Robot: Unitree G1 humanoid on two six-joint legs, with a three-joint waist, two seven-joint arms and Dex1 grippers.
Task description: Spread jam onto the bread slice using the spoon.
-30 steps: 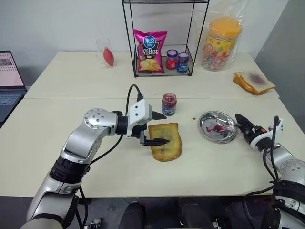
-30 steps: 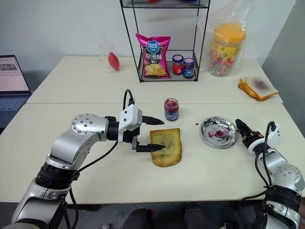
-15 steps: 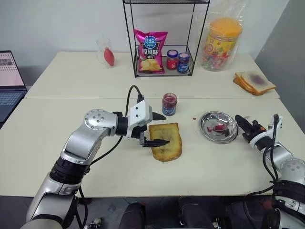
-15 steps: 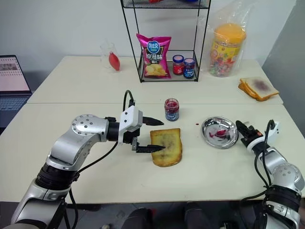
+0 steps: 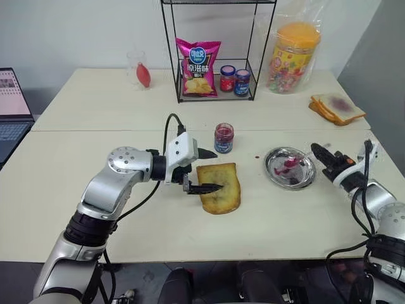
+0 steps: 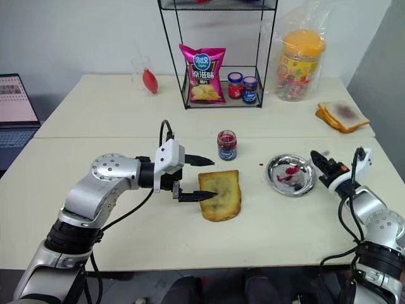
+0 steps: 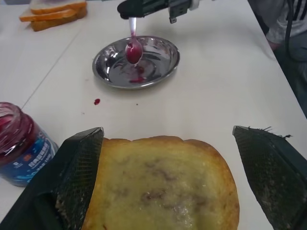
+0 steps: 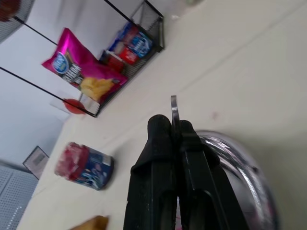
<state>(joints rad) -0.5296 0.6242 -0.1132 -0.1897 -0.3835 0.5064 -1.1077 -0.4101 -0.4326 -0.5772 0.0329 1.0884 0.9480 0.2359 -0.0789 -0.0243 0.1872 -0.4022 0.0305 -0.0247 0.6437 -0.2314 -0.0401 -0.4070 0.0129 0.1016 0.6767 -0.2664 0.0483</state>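
The bread slice (image 5: 221, 190) lies flat near the table's middle, golden with a darker centre. My left gripper (image 5: 212, 170) is open, its fingers (image 7: 76, 167) standing either side of the slice's near edge, as the left wrist view shows. The lidless jam jar (image 5: 223, 137) stands just behind the slice. My right gripper (image 5: 319, 154) is shut on the spoon's handle (image 8: 173, 108). It holds the spoon (image 7: 134, 48) just above the steel dish (image 7: 165, 57), its bowl red with jam.
A wire rack (image 5: 174, 63) at the back holds a chips bag (image 5: 198, 66) and two lidded jars (image 5: 235, 80). A bagged candy jar (image 5: 294, 57) and a stack of paler slices (image 5: 337, 107) are at the back right. A laptop (image 5: 12, 101) sits far left.
My right gripper has shut on the spoon's handle at the dish and lifted the spoon up off the dish. The left gripper has stayed at the bread.
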